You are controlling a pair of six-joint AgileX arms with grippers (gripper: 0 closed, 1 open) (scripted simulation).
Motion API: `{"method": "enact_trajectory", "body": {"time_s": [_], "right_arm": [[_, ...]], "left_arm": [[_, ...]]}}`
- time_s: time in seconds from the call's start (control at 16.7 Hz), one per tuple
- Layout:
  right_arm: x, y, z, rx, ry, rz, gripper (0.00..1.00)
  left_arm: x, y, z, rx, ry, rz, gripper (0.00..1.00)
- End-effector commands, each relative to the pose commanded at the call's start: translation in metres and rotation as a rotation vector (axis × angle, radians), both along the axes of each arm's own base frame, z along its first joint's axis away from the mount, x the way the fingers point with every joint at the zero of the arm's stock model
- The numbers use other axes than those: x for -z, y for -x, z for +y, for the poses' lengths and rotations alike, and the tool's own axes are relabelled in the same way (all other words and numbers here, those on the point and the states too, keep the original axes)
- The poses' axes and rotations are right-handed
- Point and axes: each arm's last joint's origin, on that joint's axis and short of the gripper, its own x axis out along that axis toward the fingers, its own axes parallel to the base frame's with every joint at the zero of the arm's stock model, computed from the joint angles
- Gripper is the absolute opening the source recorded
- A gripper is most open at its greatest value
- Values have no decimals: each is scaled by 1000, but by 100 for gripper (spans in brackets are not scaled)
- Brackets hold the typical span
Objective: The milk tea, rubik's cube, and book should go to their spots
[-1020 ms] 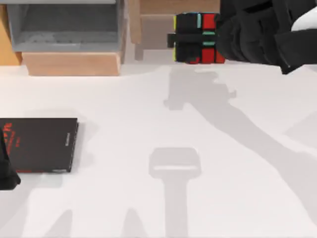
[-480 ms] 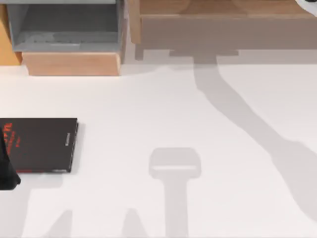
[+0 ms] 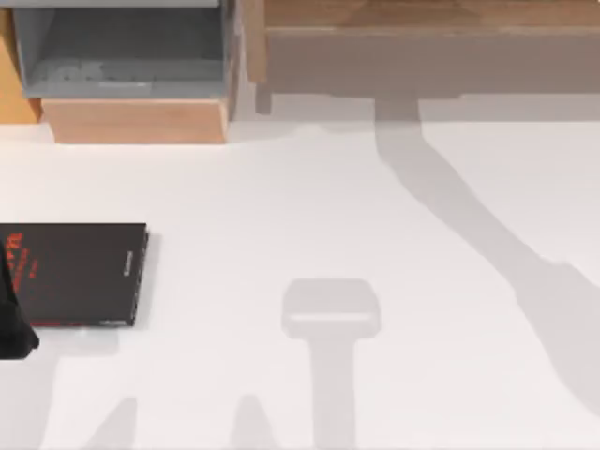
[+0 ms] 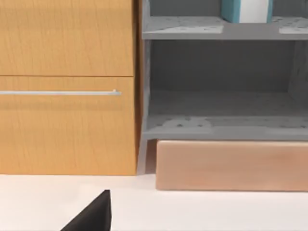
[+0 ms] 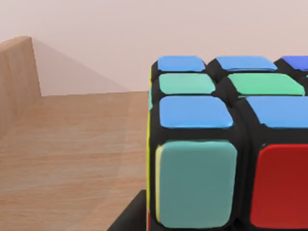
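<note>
The rubik's cube (image 5: pixel 226 144) looms close in the right wrist view, with blue, green, teal and red stickers. It hangs over a wooden shelf surface (image 5: pixel 72 159). My right gripper (image 5: pixel 226 224) is shut on it, and one dark finger (image 5: pixel 126 222) shows at the cube's lower edge. The milk tea, teal-blue with a white front, stands on the upper grey shelf in the left wrist view. My left arm (image 3: pixel 14 323) is parked at the table's left edge, beside the black book.
A thin black book (image 3: pixel 80 274) with red lettering lies at the table's left. A grey shelf unit (image 3: pixel 122 52) and a wooden block (image 3: pixel 136 120) stand at the back left, and a wooden shelf (image 3: pixel 422 56) at the back right. An orange cabinet drawer (image 4: pixel 62 120) adjoins the grey shelves.
My right arm carried the rubik's cube back over the wooden shelf and out of the top view, and its shadow shifted right. The left arm and black book stayed still.
</note>
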Motion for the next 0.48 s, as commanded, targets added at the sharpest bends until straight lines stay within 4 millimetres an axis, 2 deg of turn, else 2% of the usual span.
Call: {"method": "enact_trajectory", "body": {"time_s": [0.3, 0.48], "right_arm": [[-21, -50, -26, 80, -87, -52, 0], [-17, -76, -16, 41, -46, -40, 0]], "left_arm": [[0, 0, 0, 0, 0, 0, 100], [0, 0, 0, 0, 0, 0, 100]]}}
